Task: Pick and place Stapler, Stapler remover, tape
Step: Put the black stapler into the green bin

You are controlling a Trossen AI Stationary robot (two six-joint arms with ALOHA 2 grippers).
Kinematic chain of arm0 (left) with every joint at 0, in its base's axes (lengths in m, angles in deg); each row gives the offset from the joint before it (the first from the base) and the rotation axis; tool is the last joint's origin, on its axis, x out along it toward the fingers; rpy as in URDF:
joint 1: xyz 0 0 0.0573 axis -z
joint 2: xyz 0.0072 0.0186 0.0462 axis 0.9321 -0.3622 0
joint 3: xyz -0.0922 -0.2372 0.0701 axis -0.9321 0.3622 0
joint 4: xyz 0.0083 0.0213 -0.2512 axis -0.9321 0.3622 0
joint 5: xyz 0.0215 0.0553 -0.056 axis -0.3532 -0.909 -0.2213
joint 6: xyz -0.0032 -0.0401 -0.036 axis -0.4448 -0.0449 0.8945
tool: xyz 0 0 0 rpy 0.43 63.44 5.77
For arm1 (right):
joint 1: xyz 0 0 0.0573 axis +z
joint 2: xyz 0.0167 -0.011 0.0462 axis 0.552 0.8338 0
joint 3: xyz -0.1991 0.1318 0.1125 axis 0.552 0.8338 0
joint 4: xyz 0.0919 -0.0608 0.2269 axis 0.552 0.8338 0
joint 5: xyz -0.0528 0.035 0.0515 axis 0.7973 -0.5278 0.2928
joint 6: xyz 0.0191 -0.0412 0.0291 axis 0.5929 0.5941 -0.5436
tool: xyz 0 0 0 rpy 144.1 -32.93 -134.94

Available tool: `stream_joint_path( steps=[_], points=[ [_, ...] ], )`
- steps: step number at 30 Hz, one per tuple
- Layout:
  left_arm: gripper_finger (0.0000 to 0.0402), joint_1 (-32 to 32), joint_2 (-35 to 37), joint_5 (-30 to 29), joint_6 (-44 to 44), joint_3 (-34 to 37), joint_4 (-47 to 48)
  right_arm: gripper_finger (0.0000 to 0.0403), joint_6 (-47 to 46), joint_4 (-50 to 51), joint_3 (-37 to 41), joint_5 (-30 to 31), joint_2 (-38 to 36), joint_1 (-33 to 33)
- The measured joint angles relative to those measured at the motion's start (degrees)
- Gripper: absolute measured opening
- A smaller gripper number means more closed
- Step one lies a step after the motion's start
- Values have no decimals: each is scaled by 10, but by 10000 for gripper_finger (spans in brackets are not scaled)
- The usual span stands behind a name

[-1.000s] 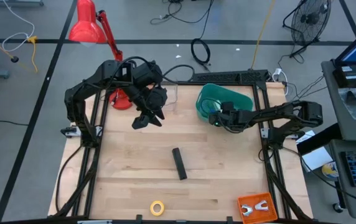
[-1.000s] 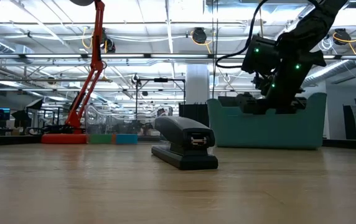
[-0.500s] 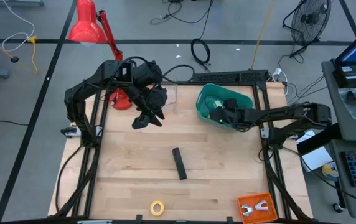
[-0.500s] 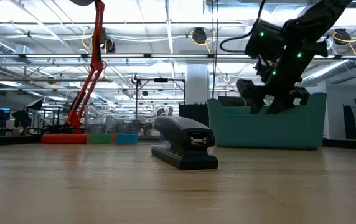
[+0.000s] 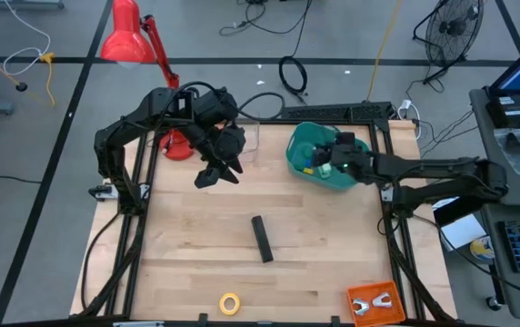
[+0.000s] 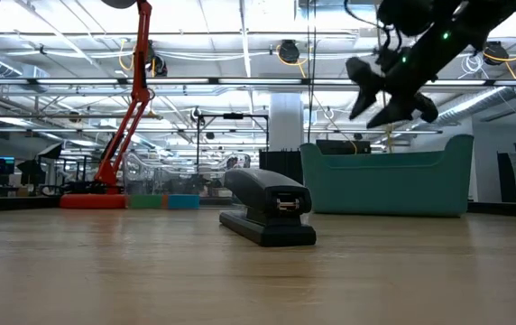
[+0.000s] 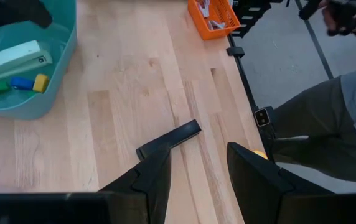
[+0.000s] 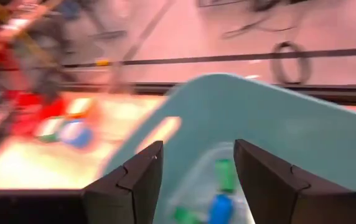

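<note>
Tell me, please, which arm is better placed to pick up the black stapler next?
Probably the left. Its pincer hangs open over the table, with the stapler lying in its wrist view. The right pincer is open too, but raised over the teal bin, farther away.

No legible text, label, brand, number or sign anywhere in these views.
</note>
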Motion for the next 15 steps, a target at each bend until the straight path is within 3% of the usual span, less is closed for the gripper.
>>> stream_joint_path(
  steps=[7, 15],
  points=[
    [156, 0, 0, 0, 1, 0, -2, 192, 5, -55, 0, -136, -64, 14],
    [156, 29, 0, 0, 33, 0, -10, 192, -35, -134, -1, -313, -93, 79]
  ],
)
